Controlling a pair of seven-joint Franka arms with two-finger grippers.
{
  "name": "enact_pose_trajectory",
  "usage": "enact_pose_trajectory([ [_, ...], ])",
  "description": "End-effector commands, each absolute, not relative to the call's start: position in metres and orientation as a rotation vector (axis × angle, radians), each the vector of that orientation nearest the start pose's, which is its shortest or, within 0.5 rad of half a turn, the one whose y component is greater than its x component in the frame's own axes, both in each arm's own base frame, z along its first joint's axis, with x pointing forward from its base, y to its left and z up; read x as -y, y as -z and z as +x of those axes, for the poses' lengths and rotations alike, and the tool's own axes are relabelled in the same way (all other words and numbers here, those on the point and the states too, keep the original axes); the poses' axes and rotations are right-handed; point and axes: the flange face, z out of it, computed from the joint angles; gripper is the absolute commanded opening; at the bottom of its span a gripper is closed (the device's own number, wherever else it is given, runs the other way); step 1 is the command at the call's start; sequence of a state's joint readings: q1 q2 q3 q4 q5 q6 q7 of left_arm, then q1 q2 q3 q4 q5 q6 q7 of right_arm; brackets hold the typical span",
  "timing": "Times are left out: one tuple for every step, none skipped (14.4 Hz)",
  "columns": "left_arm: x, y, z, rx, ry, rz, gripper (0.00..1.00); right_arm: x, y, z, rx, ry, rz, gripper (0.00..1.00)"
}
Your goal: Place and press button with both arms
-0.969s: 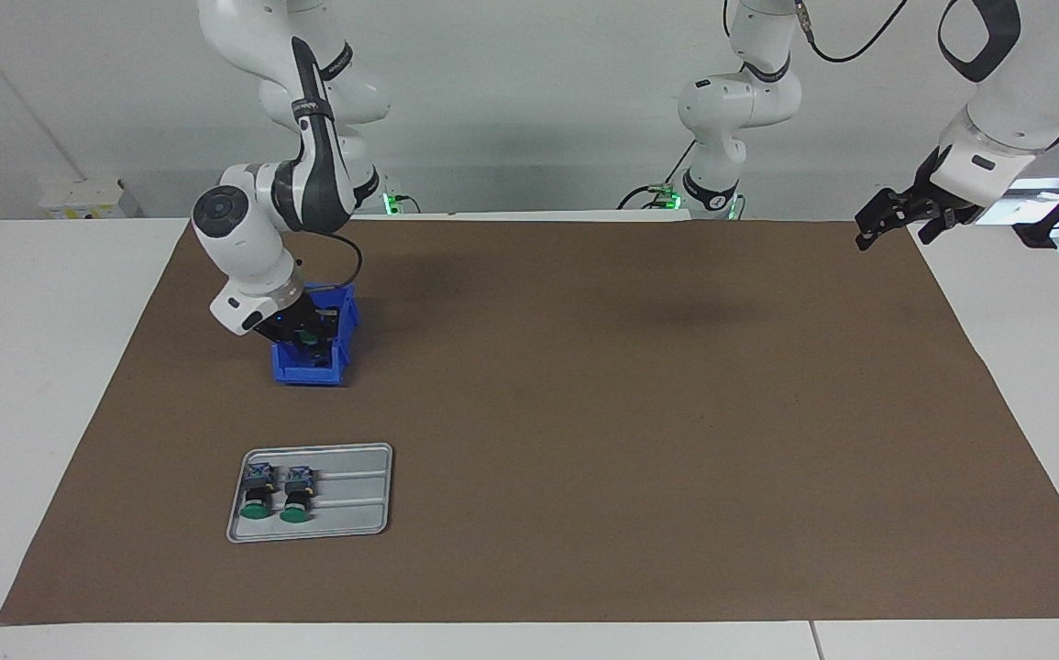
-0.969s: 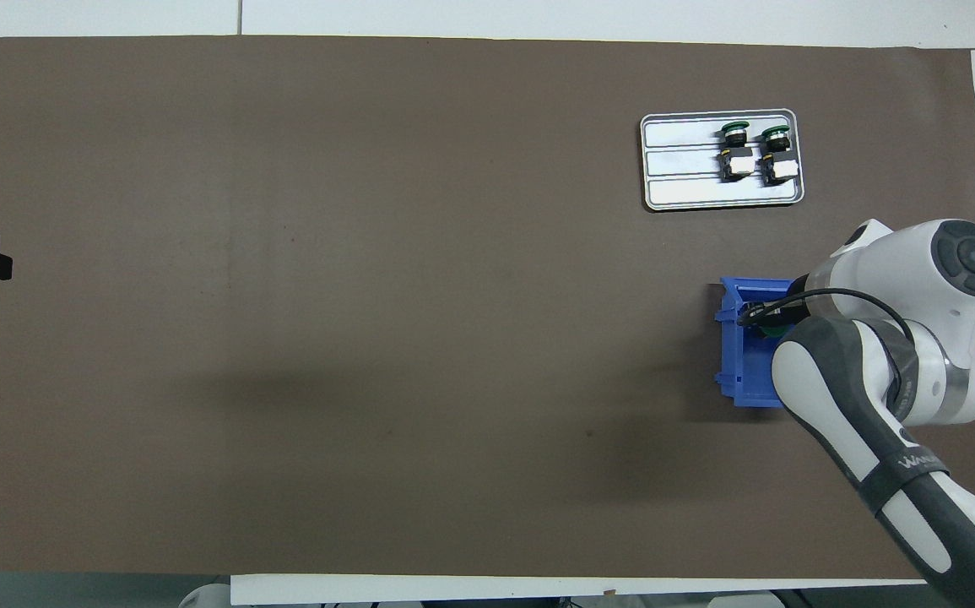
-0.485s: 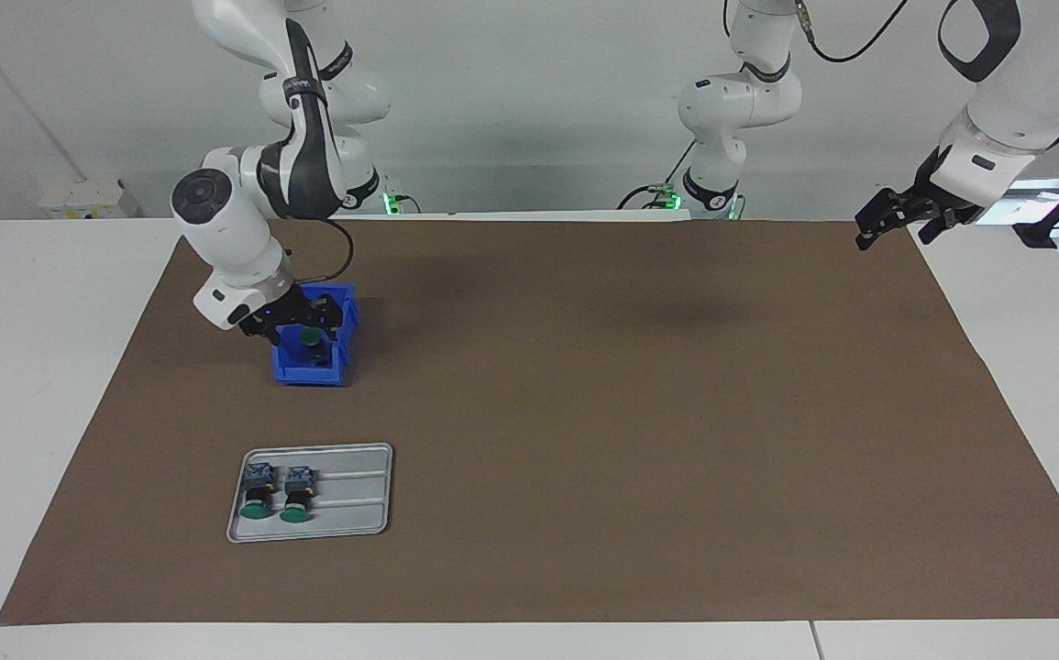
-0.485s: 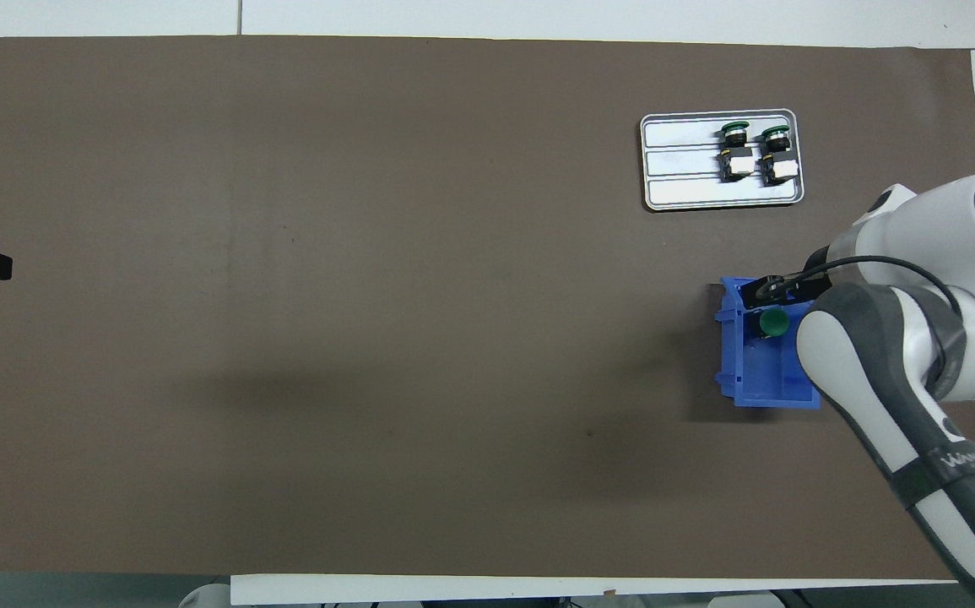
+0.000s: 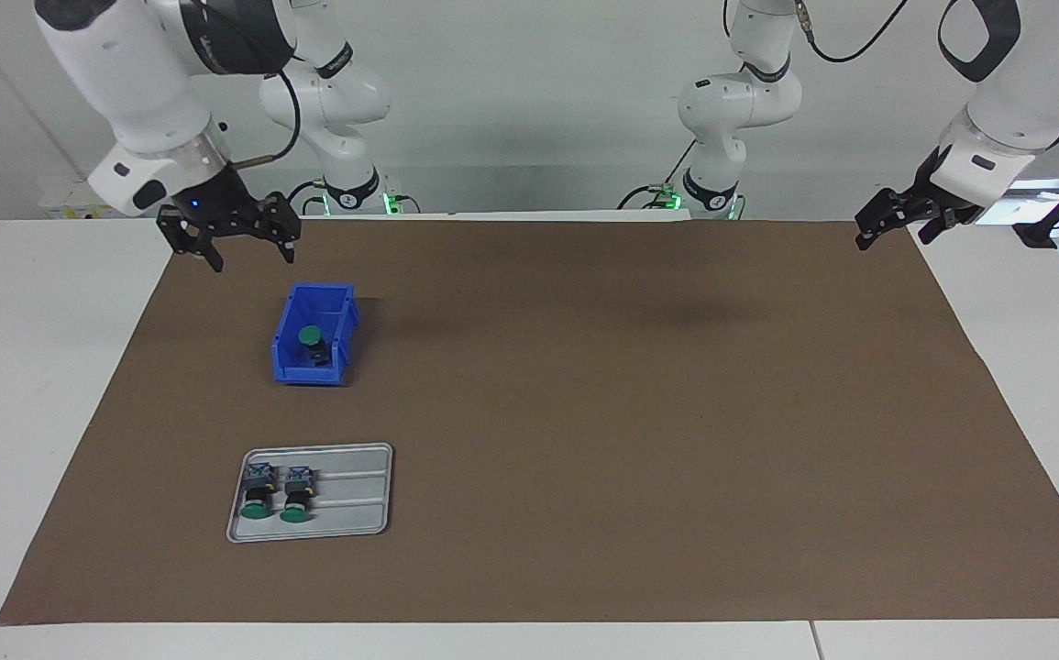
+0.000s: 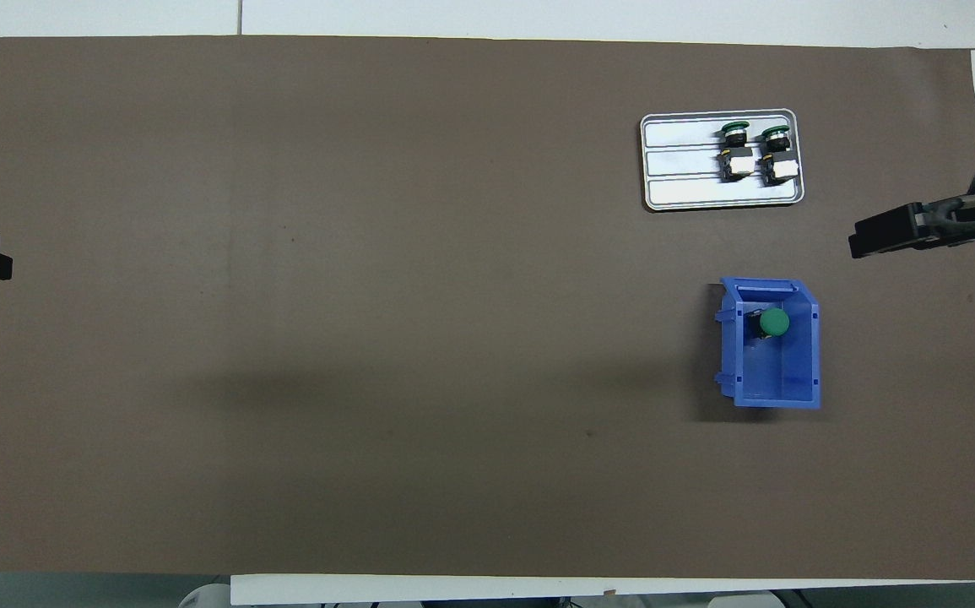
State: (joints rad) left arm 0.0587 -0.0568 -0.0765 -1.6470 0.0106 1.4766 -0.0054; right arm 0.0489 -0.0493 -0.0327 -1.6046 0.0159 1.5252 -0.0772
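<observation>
Over the mat's end edges (image 5: 639, 412), both tools, left (image 5: 896, 223) and right (image 5: 240, 240), hang open-fingered, empty.

Blue bin (image 5: 283, 368), grey tray (image 5: 364, 495), brown mat (image 5: 630, 412), white table (image 5: 16, 367)

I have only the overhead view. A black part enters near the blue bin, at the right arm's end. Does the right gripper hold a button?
Observer: No. The right gripper hangs high above the mat, fingers open and empty.
Operator: And the button in the bin?
Observer: The button stands upright in the blue bin, green cap up, nothing touching it.
Operator: The left gripper?
Observer: The left gripper waits raised at its own end, open.
</observation>
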Motion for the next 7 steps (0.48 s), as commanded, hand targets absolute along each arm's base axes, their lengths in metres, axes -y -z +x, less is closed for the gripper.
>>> enact_pose_trajectory([
  [0.007, -0.612, 0.522, -0.024, -0.191, -3.107, 1.00, -0.004, -0.625, 0.536, 0.151, -0.146, -3.130, 0.99],
  [0.006, -0.613, 0.521, -0.022, -0.189, -3.107, 1.00, -0.001, -0.625, 0.535, 0.142, -0.158, -3.129, 0.99],
  [0.006, -0.613, 0.521, -0.022, -0.189, -3.107, 1.00, 0.002, -0.628, 0.536, 0.132, -0.147, -3.135, 0.99],
  [0.006, -0.613, 0.521, -0.022, -0.189, -3.107, 1.00, 0.004, -0.628, 0.538, 0.127, -0.143, -3.139, 0.99],
  [0.007, -0.613, 0.521, -0.024, -0.189, -3.107, 1.00, 0.004, -0.628, 0.539, 0.127, -0.138, -3.139, 0.99],
  [0.006, -0.613, 0.521, -0.022, -0.189, -3.107, 1.00, 0.006, -0.627, 0.540, 0.120, -0.142, -3.138, 0.99],
  [0.006, -0.612, 0.522, -0.022, -0.191, -3.107, 1.00, 0.009, -0.626, 0.539, 0.112, -0.146, -3.143, 0.99],
])
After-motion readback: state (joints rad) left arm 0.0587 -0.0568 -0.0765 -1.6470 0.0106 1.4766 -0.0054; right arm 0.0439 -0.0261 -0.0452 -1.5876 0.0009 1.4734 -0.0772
